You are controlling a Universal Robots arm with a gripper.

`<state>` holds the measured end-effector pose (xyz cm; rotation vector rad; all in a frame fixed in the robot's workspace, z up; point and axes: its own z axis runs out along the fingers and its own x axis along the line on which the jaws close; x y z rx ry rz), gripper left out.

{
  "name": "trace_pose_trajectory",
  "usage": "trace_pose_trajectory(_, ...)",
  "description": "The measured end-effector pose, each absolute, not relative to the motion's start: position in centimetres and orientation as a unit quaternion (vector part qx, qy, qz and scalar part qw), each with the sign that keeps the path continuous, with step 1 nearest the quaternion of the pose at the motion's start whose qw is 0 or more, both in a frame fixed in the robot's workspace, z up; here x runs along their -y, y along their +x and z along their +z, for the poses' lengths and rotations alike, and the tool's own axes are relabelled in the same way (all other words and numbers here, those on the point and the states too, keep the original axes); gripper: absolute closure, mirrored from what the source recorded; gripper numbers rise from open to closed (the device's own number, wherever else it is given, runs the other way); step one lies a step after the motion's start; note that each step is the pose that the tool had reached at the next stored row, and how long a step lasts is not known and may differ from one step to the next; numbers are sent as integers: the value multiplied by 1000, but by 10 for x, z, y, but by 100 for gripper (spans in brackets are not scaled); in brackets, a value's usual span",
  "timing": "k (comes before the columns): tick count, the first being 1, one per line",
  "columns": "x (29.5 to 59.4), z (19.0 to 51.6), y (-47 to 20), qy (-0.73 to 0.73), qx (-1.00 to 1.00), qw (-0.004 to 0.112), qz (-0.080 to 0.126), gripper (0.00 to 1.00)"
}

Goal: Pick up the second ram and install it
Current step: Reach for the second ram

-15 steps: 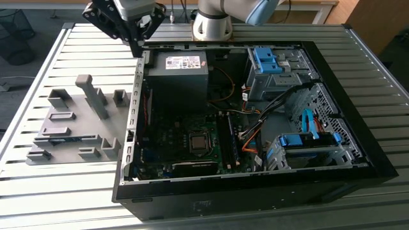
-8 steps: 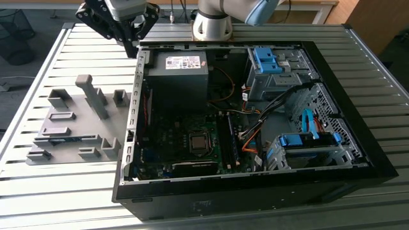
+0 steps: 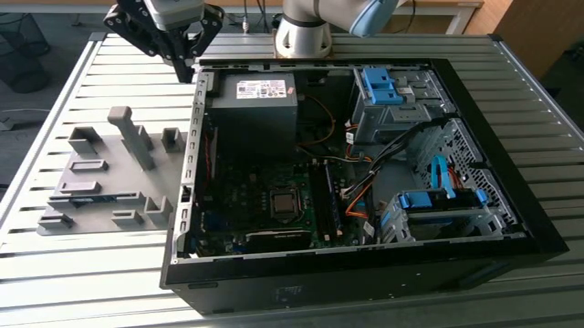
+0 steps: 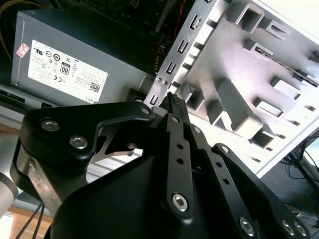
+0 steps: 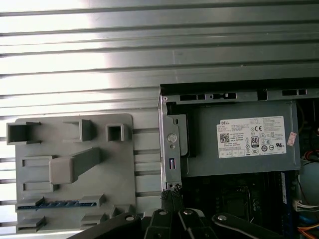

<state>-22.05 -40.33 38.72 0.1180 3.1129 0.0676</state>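
Second ram [image 3: 91, 199] not gripped; gripper [image 3: 186, 68] pressed together, empty, over computer case [image 3: 193, 157] back corner by power supply [image 3: 256, 113]; gray fixture tray [image 3: 105, 147] beside case; stick sits slotted at tray's end farthest from gripper, toward exterior view's lower left, long axis crosswise.

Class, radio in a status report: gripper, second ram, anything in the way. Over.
Gripper shut, empty, at case corner by power supply. Second ram lying in gray tray slot, untouched. Tall post stands beside that slot.
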Motion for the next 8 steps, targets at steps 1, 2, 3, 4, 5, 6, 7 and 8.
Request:
trace_pose_trajectory(1,403,387,-221,38,-999,13,22,88)
trace_pose_trajectory(2,403,387,-221,38,-999,13,22,88)
trace_pose_trajectory(3,403,387,-221,38,-999,13,22,88)
trace_pose_trajectory(4,403,387,-221,38,-999,13,22,88)
trace_pose_trajectory(5,403,387,-222,38,-999,13,22,88)
trace_pose_trajectory(6,403,387,-222,38,-999,13,22,88)
trace_pose_trajectory(7,403,387,-222,38,-999,13,22,88)
trace_pose_trajectory(8,403,387,-223,38,-999,13,22,88)
